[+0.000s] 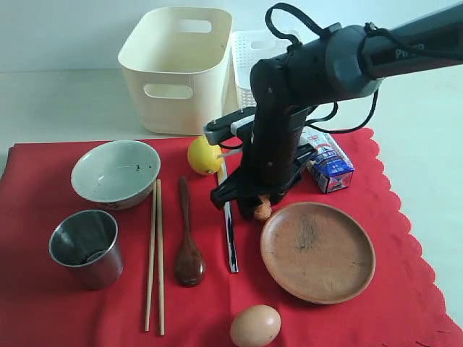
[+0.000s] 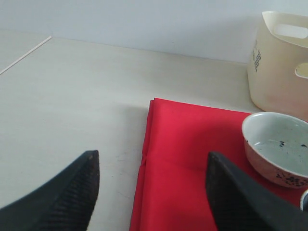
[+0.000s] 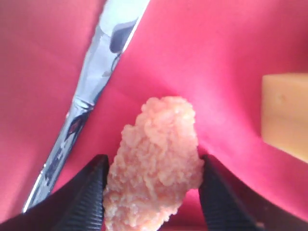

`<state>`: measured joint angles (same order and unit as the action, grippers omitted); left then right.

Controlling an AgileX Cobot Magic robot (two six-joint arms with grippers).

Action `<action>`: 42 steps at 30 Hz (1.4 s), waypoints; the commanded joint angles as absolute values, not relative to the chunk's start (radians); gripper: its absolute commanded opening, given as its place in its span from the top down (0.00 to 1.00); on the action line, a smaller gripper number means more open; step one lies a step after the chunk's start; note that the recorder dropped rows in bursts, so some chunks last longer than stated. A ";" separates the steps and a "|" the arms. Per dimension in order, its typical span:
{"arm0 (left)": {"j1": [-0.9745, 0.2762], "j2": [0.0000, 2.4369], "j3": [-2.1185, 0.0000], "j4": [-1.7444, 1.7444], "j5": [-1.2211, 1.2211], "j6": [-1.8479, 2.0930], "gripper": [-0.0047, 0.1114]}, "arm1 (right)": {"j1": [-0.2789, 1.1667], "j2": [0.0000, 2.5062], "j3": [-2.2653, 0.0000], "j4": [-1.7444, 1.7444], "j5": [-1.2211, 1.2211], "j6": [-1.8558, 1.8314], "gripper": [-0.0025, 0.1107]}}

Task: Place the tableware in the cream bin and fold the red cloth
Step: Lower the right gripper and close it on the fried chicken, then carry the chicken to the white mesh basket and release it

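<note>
**Markings.** The right arm (image 1: 347, 61) carries white lettering on its dark forearm housing. Only "Pi" can be read; the rest is cut off. The milk carton (image 1: 329, 166) has red and blue print, too small to read. In the left wrist view the cream bin (image 2: 279, 62) shows a small block of dark print on its side wall, also illegible.

**Right arm.** The forearm enters from the far right and slopes down toward the centre. The wrist bends so that the right gripper (image 3: 153, 166) points down onto the red cloth (image 1: 72, 318), between the metal knife (image 1: 230, 238) and the round brown plate (image 1: 317, 251). The fingers stand partly apart, each pad against one side of a crumbly pale orange food piece (image 3: 159, 139). Whether the piece is off the cloth cannot be told. A pale yellow block (image 3: 286, 115) lies nearby.

**Left arm.** The left gripper (image 2: 151, 192) is spread wide with nothing between the fingers. It is over the left edge of the cloth, where the cloth meets the table (image 2: 72, 96).

**Task items.**
- The cream bin stands on the table just beyond the cloth's far edge, with the white lattice basket (image 1: 246, 58) to its right.
- On the cloth, left to right, are the bowl (image 1: 116, 173), with the steel cup (image 1: 85, 246) nearer, the chopsticks (image 1: 154, 253), the spoon (image 1: 189, 253), the knife and the plate.
- The lemon (image 1: 202, 155) lies at the far end of the knife.
- The egg (image 1: 255, 325) lies at the near edge.
</note>
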<state>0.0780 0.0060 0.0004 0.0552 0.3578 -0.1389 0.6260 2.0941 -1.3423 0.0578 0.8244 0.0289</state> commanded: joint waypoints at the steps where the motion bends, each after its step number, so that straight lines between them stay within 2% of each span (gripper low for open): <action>1: 0.080 0.000 0.000 0.060 0.352 -0.134 0.43 | 0.627 2.026 -1.345 0.054 0.816 0.031 0.98; 11: 0.080 0.000 0.000 0.060 0.352 -0.134 0.43 | 0.627 1.868 -1.352 0.050 0.795 0.018 0.98; 23: 0.080 0.000 0.000 0.060 0.352 -0.134 0.43 | 0.492 1.867 -1.606 0.054 0.785 0.020 0.98; 42: 0.080 0.000 0.000 0.060 0.352 -0.134 0.43 | 0.366 2.173 -1.834 0.051 0.734 0.027 0.98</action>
